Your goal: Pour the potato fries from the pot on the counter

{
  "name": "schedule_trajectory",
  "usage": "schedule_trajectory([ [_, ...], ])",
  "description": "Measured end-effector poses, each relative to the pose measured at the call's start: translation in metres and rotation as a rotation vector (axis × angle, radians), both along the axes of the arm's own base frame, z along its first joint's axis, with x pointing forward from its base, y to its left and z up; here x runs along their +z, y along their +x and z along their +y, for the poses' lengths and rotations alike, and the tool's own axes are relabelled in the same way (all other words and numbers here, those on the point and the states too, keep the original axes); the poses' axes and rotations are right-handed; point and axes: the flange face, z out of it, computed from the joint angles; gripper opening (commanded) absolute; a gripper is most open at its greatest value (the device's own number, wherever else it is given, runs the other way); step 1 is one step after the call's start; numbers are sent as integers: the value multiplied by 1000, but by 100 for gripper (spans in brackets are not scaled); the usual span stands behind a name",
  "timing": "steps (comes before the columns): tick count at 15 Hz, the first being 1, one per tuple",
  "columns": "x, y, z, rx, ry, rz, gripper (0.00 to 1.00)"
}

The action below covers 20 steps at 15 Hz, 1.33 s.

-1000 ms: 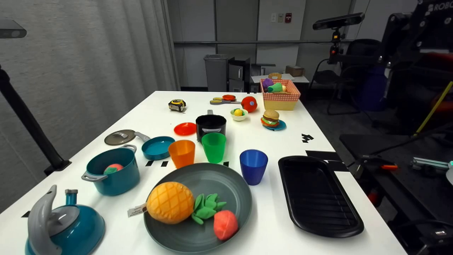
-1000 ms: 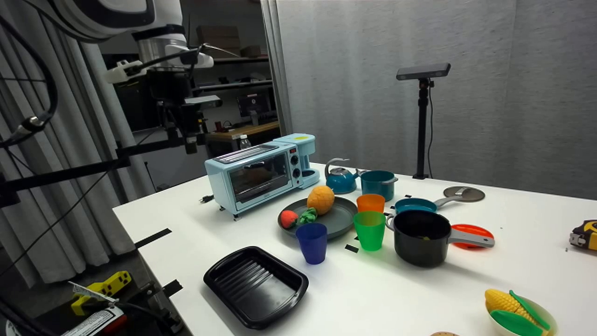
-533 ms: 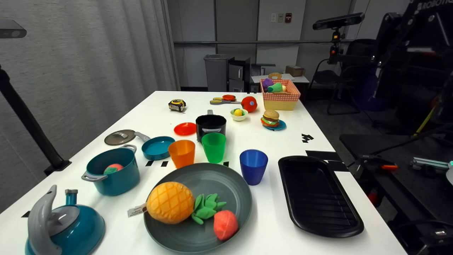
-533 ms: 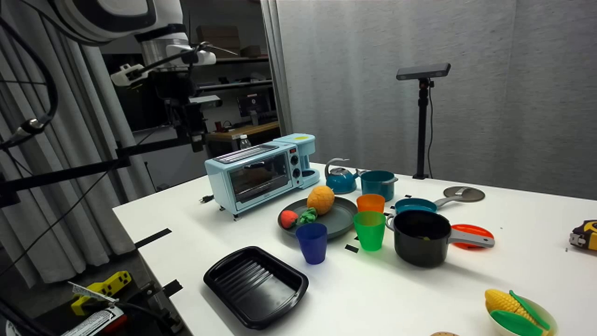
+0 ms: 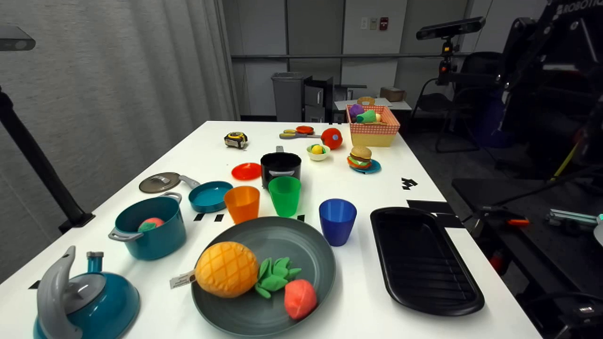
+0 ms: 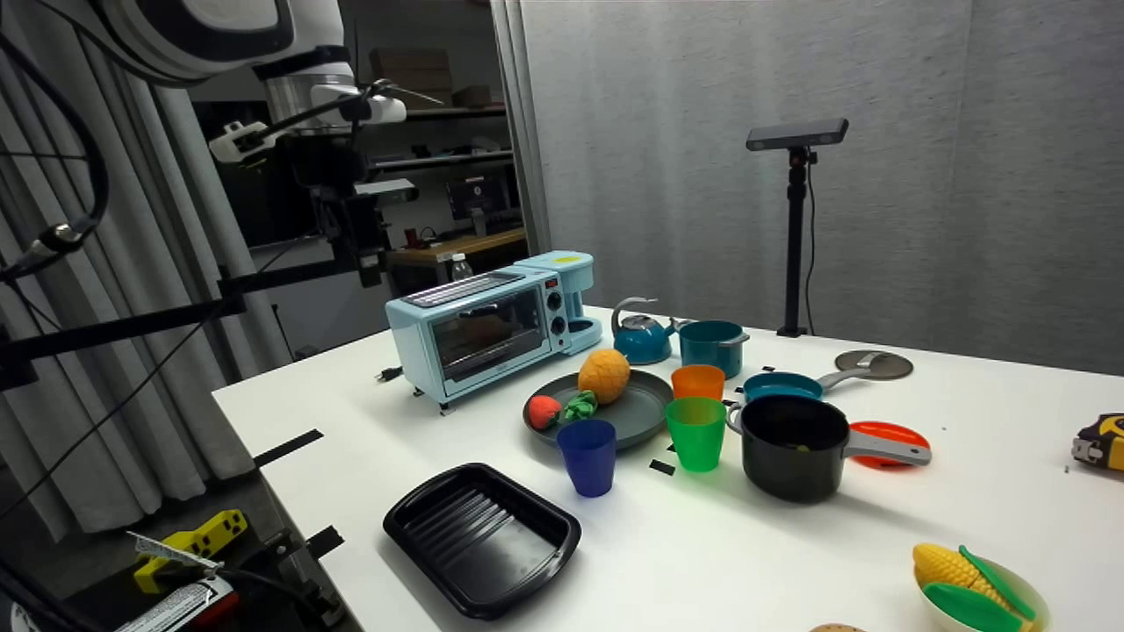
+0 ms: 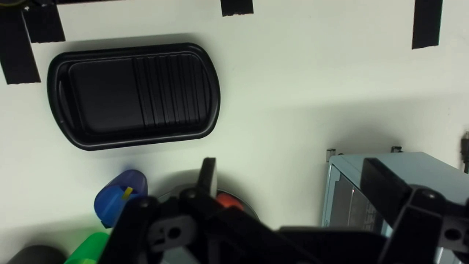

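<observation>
"Well, how does the gripper (image 7: 292,174) stand?"

"Spread wide, low in the wrist view."

"And in an exterior view?"

"The corn (image 6: 948,566) sits at lower right, then the tray (image 6: 500,540), left of lower centre."

"The pot (image 6: 788,476)?"

"Farther back, right of centre, upright on the counter (image 6: 667,562), handle pointing right; something yellow (image 6: 800,448) shows inside, too small to name."

"And beyond?"

"The kettle (image 6: 644,342), near mid-frame, then the curtain (image 6: 948,211), upper right."
</observation>
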Motion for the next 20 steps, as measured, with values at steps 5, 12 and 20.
schedule_trajectory([
  [5, 0, 0, 0, -5, 0, 1, 100],
  [12, 0, 0, 1, -132, -3, 7, 100],
  [20, 149, 38, -100, -289, -49, -83, 100],
])
